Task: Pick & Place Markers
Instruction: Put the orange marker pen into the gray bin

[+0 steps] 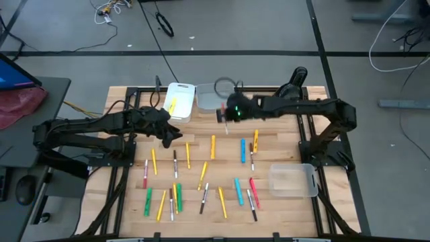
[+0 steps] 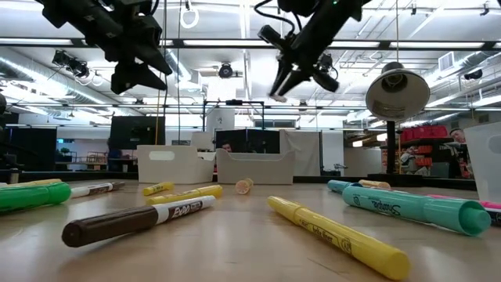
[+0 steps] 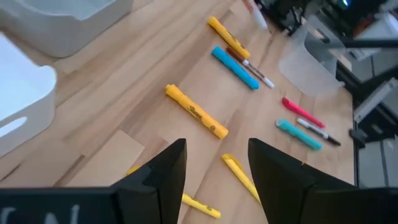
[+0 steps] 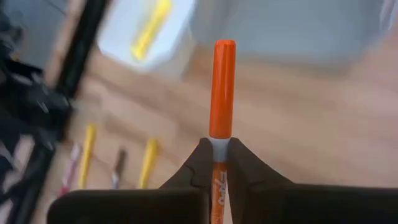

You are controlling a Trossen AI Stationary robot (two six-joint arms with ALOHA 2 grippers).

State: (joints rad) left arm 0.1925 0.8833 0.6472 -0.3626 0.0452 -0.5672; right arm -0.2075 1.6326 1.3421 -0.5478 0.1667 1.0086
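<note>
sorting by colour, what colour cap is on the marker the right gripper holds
Orange cap, clearest in the right wrist view.

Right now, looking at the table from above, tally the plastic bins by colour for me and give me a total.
White bin: 1
Pale grey bin: 1
Clear bin: 1
Total: 3 bins
</note>
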